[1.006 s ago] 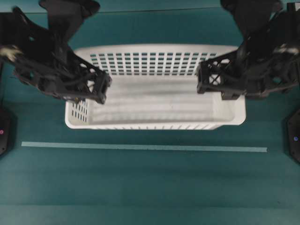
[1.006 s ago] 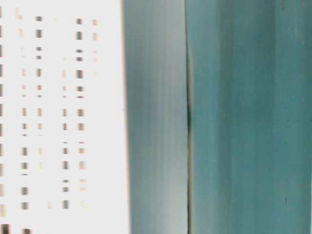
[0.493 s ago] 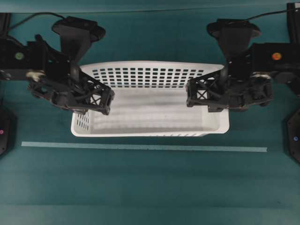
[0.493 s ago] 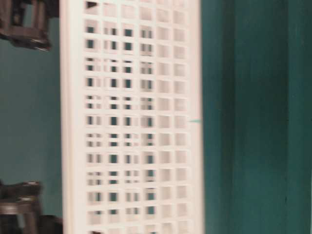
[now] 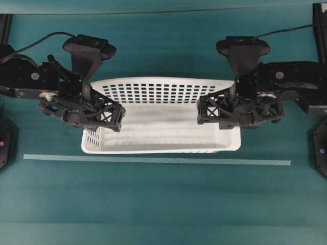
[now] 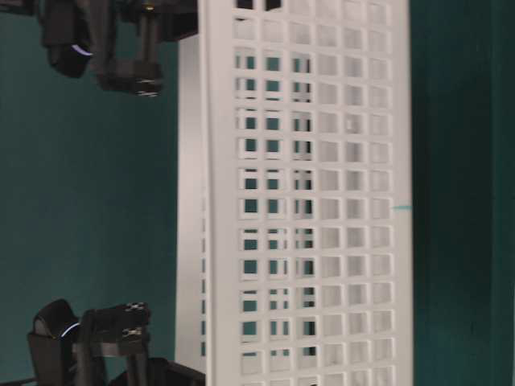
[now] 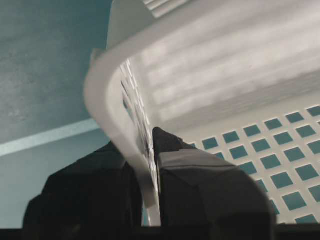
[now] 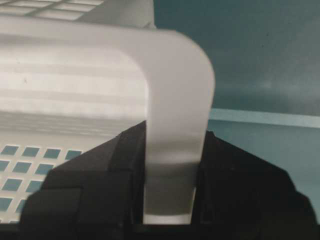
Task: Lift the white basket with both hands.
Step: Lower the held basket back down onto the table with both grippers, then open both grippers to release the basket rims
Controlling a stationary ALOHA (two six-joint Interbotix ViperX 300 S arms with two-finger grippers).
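Two black lattice-fingered end effectors, left [image 5: 115, 115] and right [image 5: 204, 109], clenched the short end walls of the large white slotted plastic basket [image 5: 163, 109], over the middle of the green surface; it looked light, thin-walled, slightly flexible, best held there

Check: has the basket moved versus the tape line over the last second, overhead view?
Yes. The basket looks smaller overhead and its front rim now sits closer to the tape line, so it has likely dropped away from the camera.
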